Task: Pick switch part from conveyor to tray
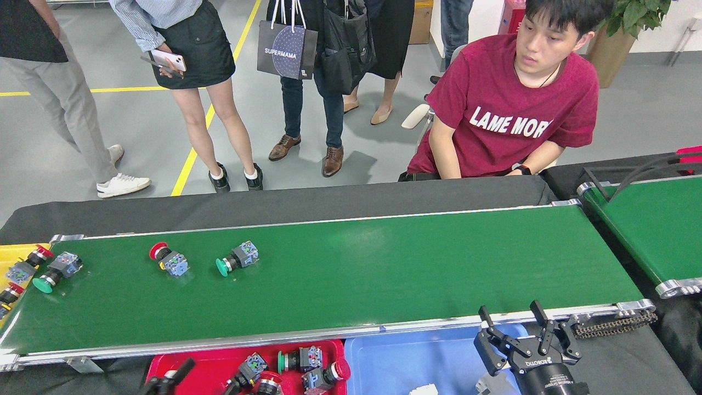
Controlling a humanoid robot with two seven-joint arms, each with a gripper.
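Grippers at the near edge: left gripper (167, 378), over the red tray (211, 365) of switch parts, mostly cut off so finger state cannot be told; right gripper (518, 334), fingers spread and empty, over the blue tray (406, 356). Beyond the red tray, the conveyor (384, 274) carries a red-capped switch part (169, 260), a green-capped switch part (237, 258) beside it, and more at its left end.

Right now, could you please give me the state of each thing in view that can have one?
right gripper: open, empty, above the blue tray.
left gripper: mostly out of frame; cannot tell.
red tray: holds several switch parts.
conveyor: carries switch parts on its left half.
red-capped switch part: lying on its side.
green-capped switch part: lying on its side.
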